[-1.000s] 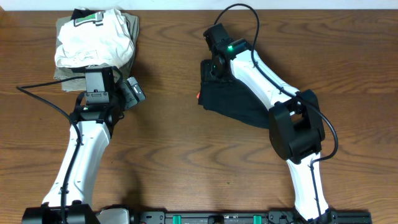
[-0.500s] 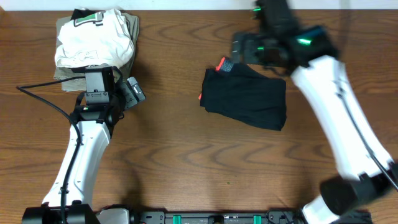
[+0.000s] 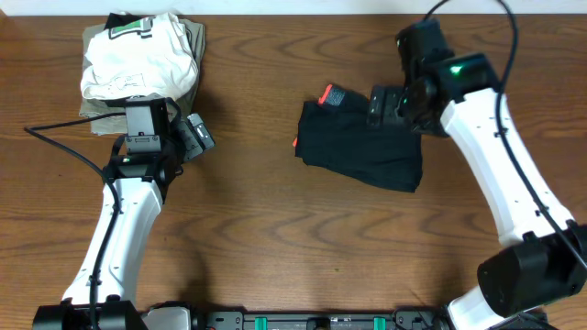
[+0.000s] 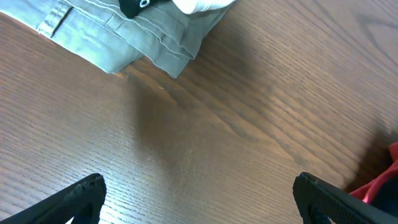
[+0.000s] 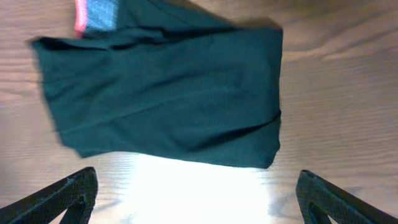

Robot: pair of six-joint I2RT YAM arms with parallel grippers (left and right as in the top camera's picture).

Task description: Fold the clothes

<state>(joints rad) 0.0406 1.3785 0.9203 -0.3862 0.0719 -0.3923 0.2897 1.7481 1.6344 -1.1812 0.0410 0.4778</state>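
Black pants (image 3: 362,147) folded compact, right of centre. Your right gripper (image 3: 383,103) wide, empty, over far edge; left gripper (image 3: 196,136) wide, beside far-left stack (image 3: 138,64). Fold looks finished; next, likely carry bundle onto stack.

Overhead straight down; 2 wrist views close; all perhaps share pants (image 3: 362,151).

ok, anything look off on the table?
Minor: the black pants lie folded but skewed to the table edge, with the red-lined waistband poking out at one corner. Nothing spilled or damaged; nothing else stands out.
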